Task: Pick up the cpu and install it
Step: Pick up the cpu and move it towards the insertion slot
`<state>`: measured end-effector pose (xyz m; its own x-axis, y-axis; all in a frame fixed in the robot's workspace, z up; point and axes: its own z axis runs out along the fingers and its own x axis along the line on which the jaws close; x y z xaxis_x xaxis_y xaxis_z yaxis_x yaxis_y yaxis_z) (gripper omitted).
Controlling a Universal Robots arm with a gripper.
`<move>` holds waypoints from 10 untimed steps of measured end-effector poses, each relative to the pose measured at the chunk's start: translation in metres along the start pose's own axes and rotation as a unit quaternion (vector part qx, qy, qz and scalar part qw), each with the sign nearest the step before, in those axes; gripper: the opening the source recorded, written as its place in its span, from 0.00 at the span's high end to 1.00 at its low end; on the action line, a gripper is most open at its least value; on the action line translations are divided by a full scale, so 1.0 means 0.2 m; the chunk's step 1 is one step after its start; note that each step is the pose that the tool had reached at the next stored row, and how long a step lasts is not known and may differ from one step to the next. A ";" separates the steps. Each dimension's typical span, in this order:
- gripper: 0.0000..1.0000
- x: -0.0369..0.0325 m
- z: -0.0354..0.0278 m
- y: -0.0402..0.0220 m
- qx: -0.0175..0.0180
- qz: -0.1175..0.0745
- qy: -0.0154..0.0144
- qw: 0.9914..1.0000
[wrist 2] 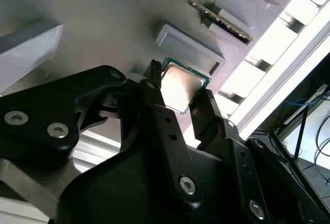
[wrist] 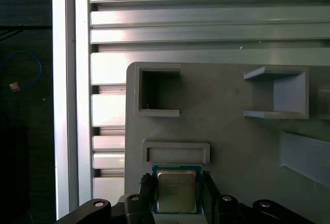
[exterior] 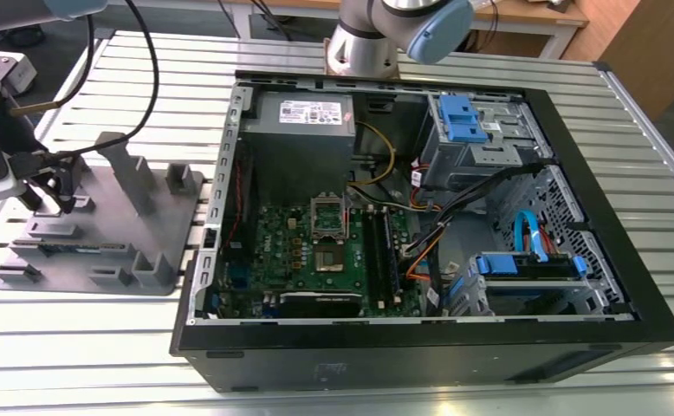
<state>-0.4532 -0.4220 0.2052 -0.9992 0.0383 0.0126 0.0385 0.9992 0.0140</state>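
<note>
At the first wrist view's lower centre, your gripper clasps the cpu, seemingly not yet lifted from the grey holder; installation is not yet done.

In the second wrist view the gripper hides the nearer corner of the cpu.

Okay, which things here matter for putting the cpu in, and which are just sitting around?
For the job: cpu, gripper at it, grey holder under it, socket on the green board.

Just lying about: power supply, blue drive cages, cables, metal table.
</note>
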 end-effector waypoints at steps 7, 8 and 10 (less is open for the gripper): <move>0.53 0.000 -0.016 0.000 0.000 0.000 0.000 1.000; 0.53 0.000 -0.024 0.000 0.000 0.000 0.000 1.000; 0.53 0.001 -0.044 0.001 0.000 0.000 0.000 1.000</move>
<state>-0.4532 -0.4220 0.2140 -0.9992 0.0383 0.0127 0.0385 0.9992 0.0140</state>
